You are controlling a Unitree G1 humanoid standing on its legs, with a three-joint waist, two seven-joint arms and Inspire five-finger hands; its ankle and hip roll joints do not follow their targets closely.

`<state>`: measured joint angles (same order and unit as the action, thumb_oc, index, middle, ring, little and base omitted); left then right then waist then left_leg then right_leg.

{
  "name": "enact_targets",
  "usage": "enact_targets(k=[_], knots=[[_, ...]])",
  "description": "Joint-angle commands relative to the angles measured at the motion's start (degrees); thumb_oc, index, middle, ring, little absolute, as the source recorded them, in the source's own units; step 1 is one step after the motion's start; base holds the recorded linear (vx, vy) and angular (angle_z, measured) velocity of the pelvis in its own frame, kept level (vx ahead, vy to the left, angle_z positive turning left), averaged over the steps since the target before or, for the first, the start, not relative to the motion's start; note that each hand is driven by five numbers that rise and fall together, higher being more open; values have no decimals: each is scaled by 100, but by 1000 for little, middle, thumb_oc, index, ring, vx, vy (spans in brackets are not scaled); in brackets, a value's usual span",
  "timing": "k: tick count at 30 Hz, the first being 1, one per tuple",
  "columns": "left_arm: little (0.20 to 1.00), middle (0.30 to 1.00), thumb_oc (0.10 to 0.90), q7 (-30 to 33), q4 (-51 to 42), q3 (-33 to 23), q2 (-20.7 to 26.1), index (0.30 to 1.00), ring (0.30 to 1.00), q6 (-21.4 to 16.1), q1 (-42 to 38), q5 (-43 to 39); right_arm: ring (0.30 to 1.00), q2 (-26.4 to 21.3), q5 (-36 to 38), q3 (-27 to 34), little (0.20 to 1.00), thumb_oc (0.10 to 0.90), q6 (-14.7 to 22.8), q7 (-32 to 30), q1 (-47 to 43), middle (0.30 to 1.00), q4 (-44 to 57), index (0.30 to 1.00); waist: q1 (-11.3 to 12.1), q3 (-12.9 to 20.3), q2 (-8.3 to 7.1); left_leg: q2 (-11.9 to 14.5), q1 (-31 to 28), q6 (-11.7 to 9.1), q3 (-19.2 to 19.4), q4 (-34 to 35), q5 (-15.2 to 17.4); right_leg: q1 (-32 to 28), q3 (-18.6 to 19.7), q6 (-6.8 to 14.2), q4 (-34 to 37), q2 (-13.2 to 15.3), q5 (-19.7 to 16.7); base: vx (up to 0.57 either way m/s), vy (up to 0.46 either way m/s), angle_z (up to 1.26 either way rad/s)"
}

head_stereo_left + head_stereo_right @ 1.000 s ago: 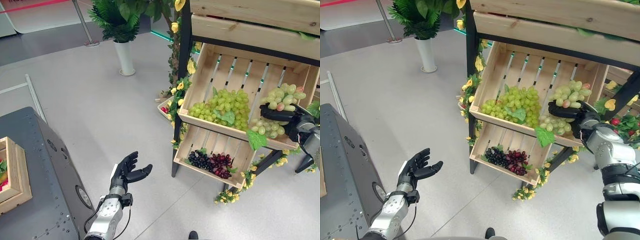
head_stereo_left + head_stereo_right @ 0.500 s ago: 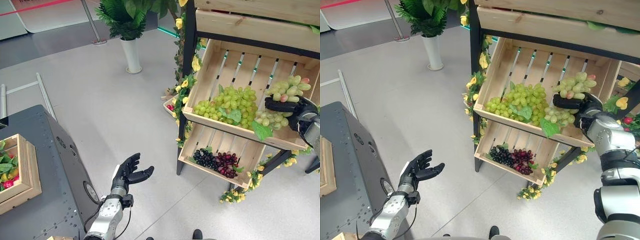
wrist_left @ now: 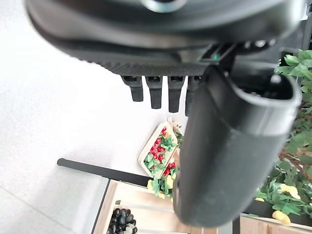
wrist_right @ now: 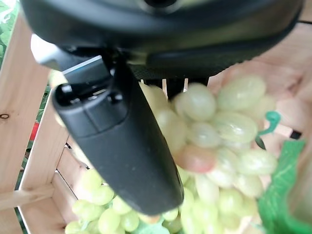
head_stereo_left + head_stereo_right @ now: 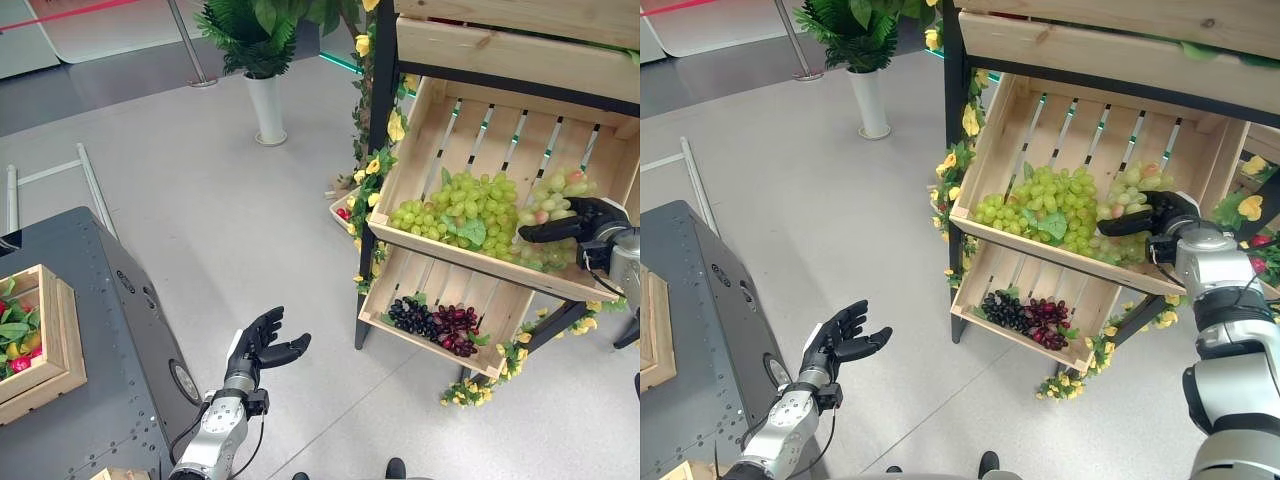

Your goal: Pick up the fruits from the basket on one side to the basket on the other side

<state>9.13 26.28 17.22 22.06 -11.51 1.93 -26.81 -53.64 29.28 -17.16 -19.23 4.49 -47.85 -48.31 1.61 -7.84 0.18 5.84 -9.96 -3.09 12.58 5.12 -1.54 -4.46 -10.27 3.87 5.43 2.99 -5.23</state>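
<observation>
My right hand [image 5: 588, 220] is opening to let go of a bunch of green grapes [image 5: 555, 194], set down in the right end of the upper wooden crate [image 5: 455, 252] on the stand. In the right wrist view the thumb [image 4: 117, 146] lies across the bunch [image 4: 209, 126]. A bigger heap of green grapes [image 5: 455, 208] with leaves lies in the crate's middle. Another wooden crate [image 5: 62, 330], with red fruit and leaves in it, sits on the grey table [image 5: 110, 330] at the far left. Over the floor between table and stand, my left hand [image 5: 255, 345] hangs open and holds nothing.
The lower crate [image 5: 420, 345] holds dark grapes [image 5: 435, 322]. A small tray of red fruit [image 5: 340, 210] lies on the floor by the stand's black leg. A potted plant in a white vase [image 5: 267, 105] stands at the back. Yellow flowers trim the stand.
My right hand has turned and brought the grape bunch a little down and left, towards the heap in the crate. The camera has shifted slightly. The left hand has stayed put.
</observation>
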Motion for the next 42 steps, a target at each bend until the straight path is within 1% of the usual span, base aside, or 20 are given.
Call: enact_targets(k=[1, 6, 8, 10, 13, 16, 21, 26, 29, 31, 33, 34, 36, 38, 40, 42], knots=[[900, 900, 800, -28, -325, 243, 363, 900, 900, -645, -659, -54, 900, -768, -516, -467, 900, 800, 646, -151, -1414, 900, -63, 900, 70, 304, -451, -378, -2, 265, -163, -12, 519, -378, -96, -91, -43, 23, 453, 0, 0, 0], [900, 900, 800, -10, -307, 304, 356, 900, 900, -657, -657, -61, 900, -895, -816, -687, 900, 800, 726, -204, -1597, 900, -21, 900, 55, 315, -472, -381, 5, 266, -142, -12, 526, -365, -86, -78, -43, 22, 451, 0, 0, 0], [900, 900, 800, -17, -305, 331, 364, 900, 900, -676, -632, -67, 900, -974, -1202, -847, 900, 800, 787, -305, -1710, 900, 63, 900, 48, 320, -486, -384, 10, 266, -130, -12, 525, -355, -82, -73, -43, 22, 445, 0, 0, 0], [900, 900, 800, -5, -328, 337, 364, 900, 900, -655, -628, -65, 900, -986, -1353, -897, 900, 800, 819, -326, -1736, 900, 84, 900, 47, 323, -487, -386, 13, 268, -128, -12, 527, -352, -81, -71, -43, 22, 444, 0, 0, 0], [900, 900, 800, -28, -309, 359, 374, 900, 900, -691, -604, -82, 900, -1053, -1595, -1120, 900, 800, 740, -429, -1884, 900, 181, 900, 51, 328, -496, -396, 19, 274, -123, -12, 525, -347, -87, -62, -43, 28, 441, 0, 0, 0], [900, 900, 800, -24, -331, 377, 391, 900, 900, -697, -579, -100, 900, -1087, -1947, -1303, 900, 800, 877, -595, -1995, 900, 309, 900, 52, 335, -503, -401, 19, 282, -113, -12, 528, -346, -93, -53, -43, 35, 443, 0, 0, 0], [900, 900, 800, -97, -329, 363, 409, 900, 900, -727, -536, -128, 900, -1092, -2276, -1478, 900, 800, 1018, -730, -2006, 900, 748, 900, 50, 353, -504, -417, 17, 289, -107, -12, 542, -346, -95, -38, -43, 48, 450, 0, 0, 0], [900, 900, 800, -133, -368, 340, 389, 900, 900, -689, -545, -110, 900, -1010, -2297, -1467, 900, 800, 1057, -754, -1828, 900, 1155, 900, 41, 365, -497, -421, 18, 304, -94, -12, 555, -338, -98, -29, -43, 59, 458, 0, 0, 0], [900, 900, 800, -179, -365, 295, 371, 900, 900, -700, -547, -125, 900, -921, -1983, -1299, 900, 800, 1165, -805, -1623, 900, 1435, 900, 28, 356, -485, -418, 13, 309, -83, -12, 566, -341, -94, -29, -43, 61, 473, 0, 0, 0], [900, 900, 800, -219, -358, 261, 355, 900, 900, -677, -560, -105, 900, -827, -1650, -1039, 900, 800, 1306, -907, -1404, 900, 1602, 900, 14, 350, -474, -414, 8, 308, -86, -12, 574, -347, -92, -29, -43, 64, 481, 0, 0, 0], [900, 900, 800, -242, -330, 233, 334, 900, 900, -636, -555, -33, 900, -618, -1248, -660, 900, 800, 1517, -1053, -1097, 900, 1825, 900, 1, 354, -452, -411, 4, 307, -78, -12, 586, -351, -100, -31, -43, 71, 492, 0, 0, 0], [900, 900, 800, -242, -304, 229, 315, 900, 900, -591, -561, -48, 900, -438, -1286, -407, 900, 800, 1662, -1168, -828, 900, 1996, 900, -11, 360, -436, -409, 7, 302, -77, -12, 593, -347, -98, -28, -43, 73, 496, 0, 0, 0], [900, 900, 800, -199, -260, 228, 260, 900, 900, -536, -557, -25, 900, -138, -1497, -65, 900, 800, 1824, -1390, -365, 900, 2380, 900, -31, 359, -414, -400, 6, 308, -65, -12, 597, -340, -97, -27, -43, 78, 500, 0, 0, 0], [900, 900, 800, -178, -149, 247, 157, 900, 900, -467, -532, 34, 900, 230, -1979, 264, 900, 800, 1942, -1635, 146, 900, 2904, 900, -69, 349, -378, -387, -5, 320, -36, -12, 602, -339, -84, -30, -43, 80, 506, 0, 0, 0], [900, 900, 800, -154, -63, 252, 85, 900, 900, -461, -513, 83, 900, 435, -2235, 400, 900, 800, 2029, -1764, 447, 900, 3196, 900, -97, 328, -356, -384, -12, 332, -22, -12, 606, -335, -66, -28, -43, 79, 506, 0, 0, 0], [900, 900, 800, -131, 190, 238, -59, 900, 900, -542, -435, 176, 900, 959, -2720, 646, 900, 800, 2170, -1899, 1241, 900, 3951, 900, -199, 305, -301, -377, -21, 357, 34, -12, 622, -310, -11, -18, -43, 70, 505, 0, 0, 0]])
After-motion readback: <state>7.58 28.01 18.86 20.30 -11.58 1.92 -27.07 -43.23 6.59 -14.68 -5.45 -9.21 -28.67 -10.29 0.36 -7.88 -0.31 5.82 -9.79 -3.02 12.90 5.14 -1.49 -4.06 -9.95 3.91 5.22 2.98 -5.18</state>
